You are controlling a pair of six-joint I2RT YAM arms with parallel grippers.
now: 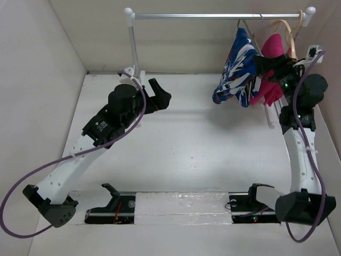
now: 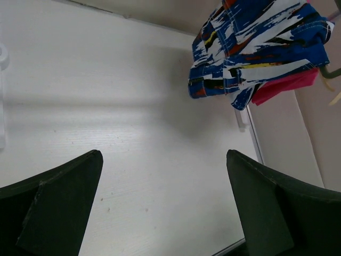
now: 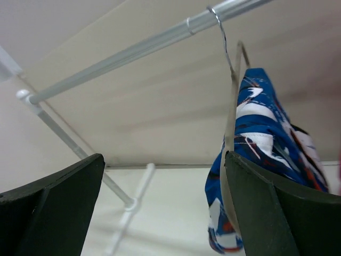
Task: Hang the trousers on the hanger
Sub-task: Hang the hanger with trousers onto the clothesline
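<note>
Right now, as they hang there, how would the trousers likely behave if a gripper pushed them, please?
Probably floppy: the trousers drape in soft folds over the hanger. They would likely swing, since the hanger hangs only by its hook from the rail.

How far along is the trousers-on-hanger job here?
Done, it seems: the trousers drape over the wire hanger, whose hook sits on the rail. In hand: nothing; the left end effector is open over the table, the right end effector open beside the hanging trousers. Left: probably only backing away.
</note>
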